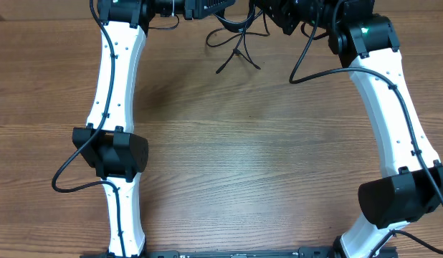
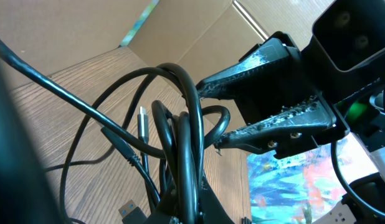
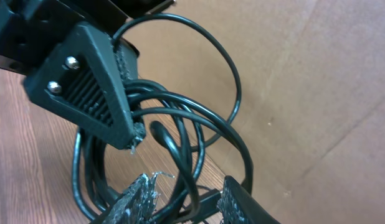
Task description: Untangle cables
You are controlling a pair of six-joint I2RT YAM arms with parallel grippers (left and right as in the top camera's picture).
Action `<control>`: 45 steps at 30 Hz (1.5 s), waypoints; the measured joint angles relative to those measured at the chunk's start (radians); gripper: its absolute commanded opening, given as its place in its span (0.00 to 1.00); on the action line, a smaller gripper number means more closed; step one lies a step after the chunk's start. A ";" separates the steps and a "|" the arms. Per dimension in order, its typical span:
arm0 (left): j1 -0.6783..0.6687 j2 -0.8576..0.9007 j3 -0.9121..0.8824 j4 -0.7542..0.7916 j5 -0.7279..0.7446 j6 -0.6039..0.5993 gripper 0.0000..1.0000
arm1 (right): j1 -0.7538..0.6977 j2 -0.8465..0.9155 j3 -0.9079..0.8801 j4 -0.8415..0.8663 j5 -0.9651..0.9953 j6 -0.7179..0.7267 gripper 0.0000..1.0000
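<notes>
Cables (image 2: 194, 130), light, limp and slippery, hang clamped in the left fingers (image 3: 86, 87); the right fingers (image 3: 139, 196), spread open, should pinch one loop near its plug (image 2: 142, 118).

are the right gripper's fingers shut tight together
No, the left wrist view shows the right gripper with fingers apart, a loop of the cables between them.

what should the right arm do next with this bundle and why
Probably close the right end effector on the strand between its open fingers. The left end effector looks clamped on the cables, which are looped together, so a second grip seems needed before pulling a loop free.
</notes>
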 measured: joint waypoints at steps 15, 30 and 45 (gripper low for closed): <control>-0.033 0.000 0.000 -0.002 0.007 0.019 0.04 | -0.001 0.003 0.000 -0.046 -0.084 0.063 0.04; -0.032 0.000 0.000 0.008 -0.342 0.045 0.04 | -0.051 0.018 0.000 -0.128 -0.663 0.342 0.04; 0.044 0.000 0.000 0.031 -0.685 0.070 0.04 | -0.210 0.019 0.000 -0.475 -0.231 0.388 0.04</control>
